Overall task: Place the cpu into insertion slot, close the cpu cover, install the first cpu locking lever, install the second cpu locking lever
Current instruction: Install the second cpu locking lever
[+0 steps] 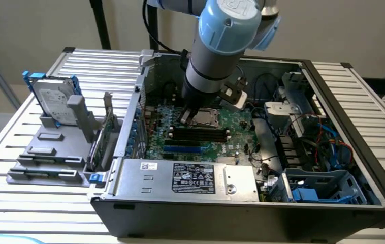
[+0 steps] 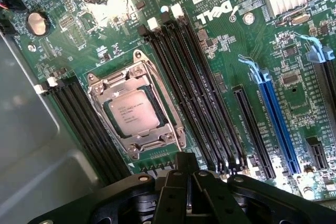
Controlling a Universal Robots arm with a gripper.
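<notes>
Open PC case on slatted tabletop (image 1: 16, 152): cpu (image 2: 134, 111) seated, cpu cover (image 2: 137, 109) down; tool (image 2: 186, 174) shut, empty, just beside socket; levers likely the step in hand.

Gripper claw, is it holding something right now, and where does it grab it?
Nothing is held. The gripper is shut and empty, hovering just beside the socket.

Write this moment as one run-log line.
claw: shut, empty, above board | pale tan-gold square cpu: seated in silver-rimmed insertion slot | thin silver-grey metal cpu cover: down over chip
</notes>
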